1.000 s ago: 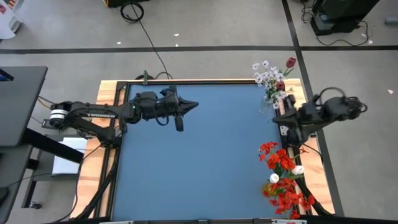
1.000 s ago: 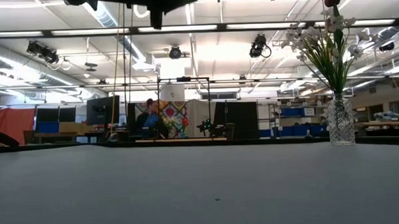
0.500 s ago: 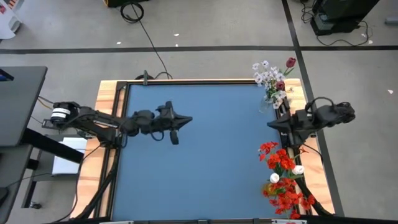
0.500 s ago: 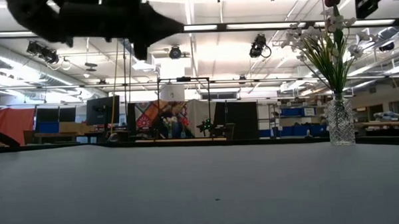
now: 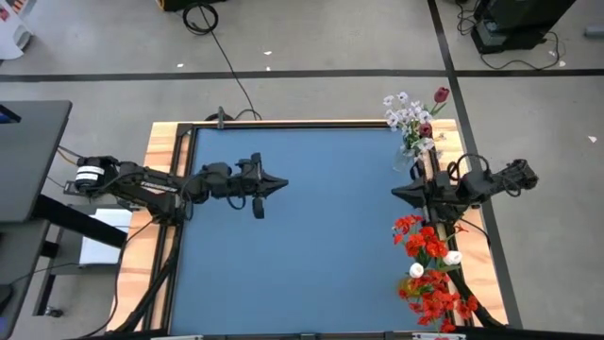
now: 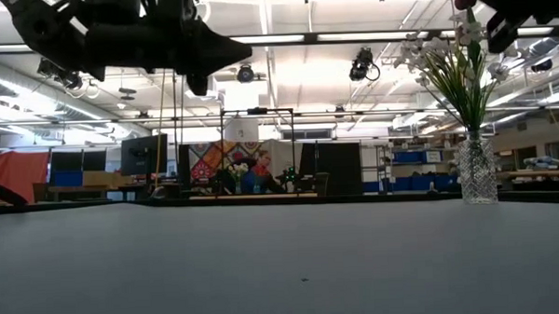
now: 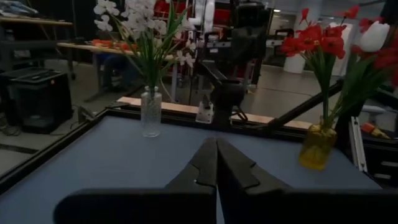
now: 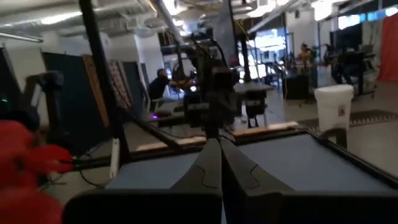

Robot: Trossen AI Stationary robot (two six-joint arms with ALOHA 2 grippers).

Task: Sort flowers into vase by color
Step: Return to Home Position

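Along the right edge of the blue-topped counter point(image 5: 311, 255), your clear cut-glass vase point(image 6: 478, 171) stands upright. Sprays of tiny white blossoms point(image 5: 404, 113) and two dark red buds point(image 5: 441, 94) fan out of it. Further down that same edge, a small amber-yellow vase point(image 7: 317, 147) carries the bright red blooms point(image 5: 427, 246), with a couple of white buds point(image 5: 453, 257) mixed in.

I see no loose stems on the counter, but the sorting looks unfinished to me. That fits how the arms move. Your left claw point(image 5: 276, 183) hangs above the counter's left half, fingers pressed together around nothing, pointing across at the vases. Your right claw point(image 5: 397, 192) hovers just inside the right edge, between the two bunches. It too is pinched closed and empty, aimed back at its partner.

Neither claw touches a flower, though both arms are still moving rather than parked. Mind the right one, though, because it has leaves near it on both sides.
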